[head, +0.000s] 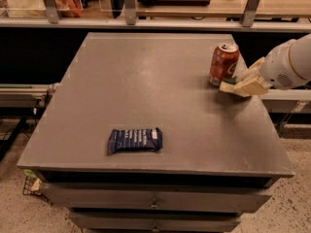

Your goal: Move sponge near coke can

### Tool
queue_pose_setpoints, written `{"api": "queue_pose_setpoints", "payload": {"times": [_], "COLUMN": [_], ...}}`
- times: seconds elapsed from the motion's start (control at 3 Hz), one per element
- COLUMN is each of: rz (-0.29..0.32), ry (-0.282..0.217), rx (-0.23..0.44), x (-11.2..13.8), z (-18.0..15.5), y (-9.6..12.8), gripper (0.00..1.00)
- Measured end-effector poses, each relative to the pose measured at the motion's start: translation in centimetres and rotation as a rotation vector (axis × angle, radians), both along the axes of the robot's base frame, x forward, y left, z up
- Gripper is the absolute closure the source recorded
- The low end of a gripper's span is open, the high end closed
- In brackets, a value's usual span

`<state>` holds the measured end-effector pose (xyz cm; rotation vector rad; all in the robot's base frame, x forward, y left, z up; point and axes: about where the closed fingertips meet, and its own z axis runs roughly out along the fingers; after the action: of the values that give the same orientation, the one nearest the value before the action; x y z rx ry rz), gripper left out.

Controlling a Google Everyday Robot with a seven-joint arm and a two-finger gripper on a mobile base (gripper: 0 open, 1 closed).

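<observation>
1. My gripper [239, 85] reaches in from the right, low over the bench [146, 81]. Its fingers are opening around the sponge [234, 80], and only a sliver of green scrub top shows.
2. The sponge sits just beside the upright coke can [223, 64], on the can's right. I cannot tell whether they touch, or whether the sponge rests on the bench.
3. Risk: any leftward drift would press the fingers into the can, sliding or toppling it.
4. Risk: if I release above the surface, the sponge may tumble toward the nearby right edge.
5. Risk: the fingers could clip the can as they spread.
6. A dark blue snack wrapper [134, 140] lies well apart, so it is no hazard.
</observation>
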<state>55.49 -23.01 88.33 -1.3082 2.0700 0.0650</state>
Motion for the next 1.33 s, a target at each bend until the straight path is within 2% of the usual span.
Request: {"api": "queue_pose_setpoints", "payload": {"times": [0.67,1.0,1.33], "rz": [0.022,0.032,0.029], "ry": [-0.005,-0.006,-0.014], "rx": [0.022,0.034,0.075], "x": [1.1,1.3,1.1], "z": [0.0,0.0,0.3], "y": [1.2,1.7,1.3], "gripper": [0.07,0.00,0.00]}}
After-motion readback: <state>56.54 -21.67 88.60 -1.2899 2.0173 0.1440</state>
